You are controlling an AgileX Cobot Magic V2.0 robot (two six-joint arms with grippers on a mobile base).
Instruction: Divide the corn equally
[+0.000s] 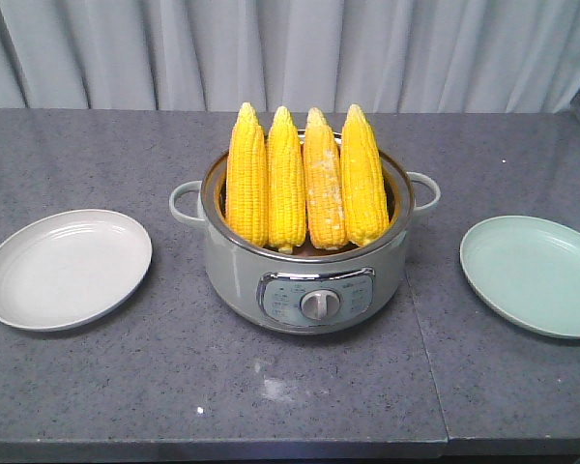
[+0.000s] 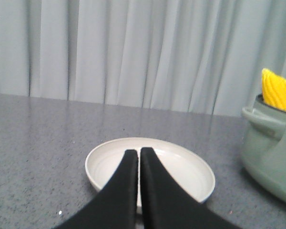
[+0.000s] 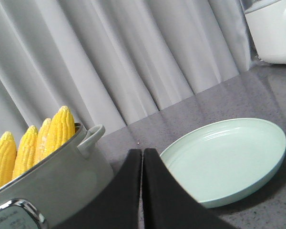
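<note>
Standing in grey-green pot [image 1: 234,282]: four bright-yellow corn cobs [image 1: 304,184]. None moved onto white plate [image 1: 66,275], pale-green plate [image 1: 536,280]. Fingers pressed together on left gripper [image 2: 137,151], right gripper [image 3: 142,150].

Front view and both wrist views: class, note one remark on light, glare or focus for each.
Front view: even light, corn sharp, a pale glare patch on the table before the pot. Left wrist view: the left tool is flat black without detail, the white plate soft. Right wrist view: the right tool equally dark; soft shadow under the green plate.
</note>
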